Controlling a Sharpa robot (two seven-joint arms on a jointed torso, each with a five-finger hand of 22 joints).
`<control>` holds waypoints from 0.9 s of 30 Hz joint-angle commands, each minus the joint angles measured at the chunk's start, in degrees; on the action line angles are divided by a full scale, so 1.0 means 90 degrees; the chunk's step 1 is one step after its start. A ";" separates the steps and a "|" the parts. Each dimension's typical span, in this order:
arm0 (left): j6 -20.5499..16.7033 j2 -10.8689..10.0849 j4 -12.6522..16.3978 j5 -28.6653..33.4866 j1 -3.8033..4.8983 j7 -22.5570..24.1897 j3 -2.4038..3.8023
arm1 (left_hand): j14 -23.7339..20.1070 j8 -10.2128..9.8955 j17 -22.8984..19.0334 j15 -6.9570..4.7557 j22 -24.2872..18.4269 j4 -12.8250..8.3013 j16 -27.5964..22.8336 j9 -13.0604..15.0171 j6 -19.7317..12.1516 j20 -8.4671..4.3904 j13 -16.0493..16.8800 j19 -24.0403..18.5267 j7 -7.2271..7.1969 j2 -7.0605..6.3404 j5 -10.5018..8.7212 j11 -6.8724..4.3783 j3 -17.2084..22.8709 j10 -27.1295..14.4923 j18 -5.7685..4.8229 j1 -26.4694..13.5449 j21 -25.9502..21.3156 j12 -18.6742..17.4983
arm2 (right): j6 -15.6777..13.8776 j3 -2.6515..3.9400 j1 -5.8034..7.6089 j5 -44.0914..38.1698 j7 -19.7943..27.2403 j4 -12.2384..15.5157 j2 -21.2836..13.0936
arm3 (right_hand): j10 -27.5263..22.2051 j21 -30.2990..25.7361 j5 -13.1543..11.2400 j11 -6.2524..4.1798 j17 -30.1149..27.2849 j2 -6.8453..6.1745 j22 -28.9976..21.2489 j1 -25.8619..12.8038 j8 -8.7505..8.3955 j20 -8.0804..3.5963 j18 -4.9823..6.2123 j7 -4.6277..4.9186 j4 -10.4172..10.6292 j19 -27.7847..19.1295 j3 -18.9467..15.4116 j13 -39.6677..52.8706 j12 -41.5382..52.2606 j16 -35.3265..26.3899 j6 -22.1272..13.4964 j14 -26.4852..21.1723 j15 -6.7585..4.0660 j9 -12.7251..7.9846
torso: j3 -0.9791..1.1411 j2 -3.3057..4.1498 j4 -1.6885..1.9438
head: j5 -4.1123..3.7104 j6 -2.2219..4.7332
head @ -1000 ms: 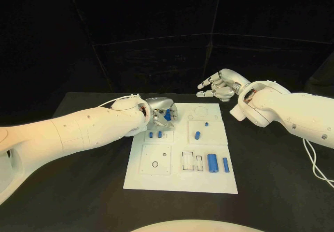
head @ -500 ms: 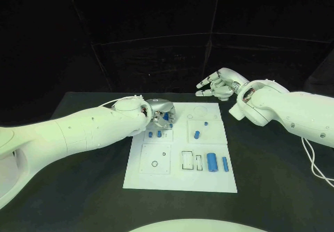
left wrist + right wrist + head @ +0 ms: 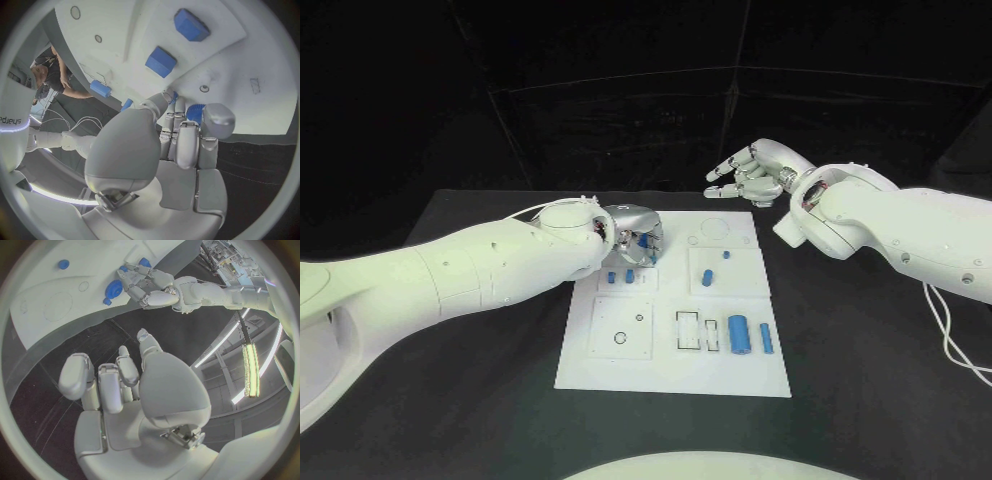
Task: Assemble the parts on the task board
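Left robot hand (image 3: 635, 236) pinches small blue part (image 3: 195, 112) over task board (image 3: 672, 370); slip or tilt could miss socket; right robot hand (image 3: 750, 175) empty, fingers loosely spread, well clear.

We saw the white task board (image 3: 669, 375) lying flat mid-table, several small blue parts (image 3: 738, 334) on it, one blue part (image 3: 195, 112) pinched in the left hand (image 3: 633, 234).
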 commanded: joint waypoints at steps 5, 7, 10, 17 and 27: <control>-0.0003 0.0003 0.0007 -0.0082 -0.0025 -0.0028 -0.0007 | 0.0143 -0.0012 0.0048 -0.0104 0.0159 -0.0128 0.0065 -0.0015 0.0227 -0.0069 -0.0044 0.0056 -0.0006 0.0192 -0.0012 -0.0059 0.0333 0.0302 -0.0125 0.0112 0.0164 -0.0045 | 0.0019 0.0004 0.0013 -0.0011 0.0038 0.0014 0.0003 | -0.0032 -0.0036 0.0045 -0.0012 0.0010 0.0017 0.0003 -0.0029 0.0024 -0.0016 0.0103 0.0011 0.0000 -0.0026 -0.0024 0.0007 -0.0019 -0.0021 0.0024 0.0307 -0.0017 0.0007 | -0.0006 -0.0002 -0.0002 | -0.0006 0.0019; -0.0121 -0.0013 0.0021 -0.0082 -0.0028 0.0010 -0.0006 | 0.0155 -0.0054 0.0051 -0.0101 0.0209 -0.0197 0.0075 -0.0036 0.0261 -0.0080 -0.0076 0.0062 0.0012 0.0183 -0.0012 -0.0050 0.0458 0.0360 -0.0137 0.0110 0.0209 -0.0116 | 0.0017 0.0004 0.0013 -0.0011 0.0041 0.0012 0.0003 | -0.0032 -0.0036 0.0045 -0.0012 0.0010 0.0017 0.0003 -0.0029 0.0024 -0.0016 0.0103 0.0011 0.0000 -0.0026 -0.0024 0.0007 -0.0019 -0.0021 0.0024 0.0307 -0.0017 0.0007 | -0.0006 -0.0001 -0.0002 | -0.0004 0.0027; -0.0266 -0.0058 0.0066 -0.0074 -0.0029 0.0072 -0.0002 | 0.0150 -0.0159 0.0001 -0.0076 0.0232 -0.0269 0.0059 -0.0086 0.0243 -0.0070 -0.0143 0.0043 0.0042 0.0134 -0.0012 -0.0013 0.0628 0.0362 -0.0143 0.0034 0.0223 -0.0272 | 0.0016 0.0004 0.0013 -0.0011 0.0044 0.0009 0.0003 | -0.0032 -0.0036 0.0048 -0.0012 0.0009 0.0021 0.0004 -0.0029 0.0025 -0.0016 0.0103 0.0011 0.0002 -0.0025 -0.0026 0.0006 -0.0019 -0.0022 0.0025 0.0307 -0.0017 0.0008 | -0.0004 -0.0002 0.0001 | -0.0012 0.0036; -0.0473 -0.0259 0.0325 0.0131 -0.0028 0.0148 0.0113 | 0.0149 -0.0274 -0.0034 -0.0043 0.0269 -0.0330 0.0055 -0.0140 0.0250 -0.0042 -0.0220 0.0018 0.0076 0.0029 -0.0012 0.0023 0.0781 0.0401 -0.0145 -0.0116 0.0244 -0.0450 | 0.0011 0.0004 0.0012 -0.0011 0.0047 0.0001 0.0001 | -0.0032 -0.0039 0.0051 -0.0012 0.0007 0.0023 -0.0002 -0.0031 0.0025 -0.0016 0.0104 0.0011 0.0004 -0.0027 -0.0027 0.0005 -0.0019 -0.0024 0.0026 0.0306 -0.0017 0.0008 | 0.0001 -0.0006 0.0011 | -0.0015 0.0063; -0.0562 -0.0667 0.0717 0.0294 -0.0029 0.0124 0.0340 | 0.0153 -0.0334 -0.0053 -0.0039 0.0309 -0.0377 0.0058 -0.0169 0.0305 -0.0030 -0.0257 0.0009 0.0080 -0.0018 -0.0012 0.0025 0.0878 0.0481 -0.0143 -0.0213 0.0271 -0.0552 | 0.0020 0.0004 0.0012 -0.0011 0.0054 -0.0011 0.0000 | -0.0033 -0.0040 0.0052 -0.0012 0.0006 0.0025 -0.0004 -0.0031 0.0025 -0.0016 0.0105 0.0011 0.0005 -0.0028 -0.0027 0.0005 -0.0020 -0.0024 0.0026 0.0306 -0.0017 0.0008 | -0.0004 -0.0009 0.0013 | 0.0014 0.0093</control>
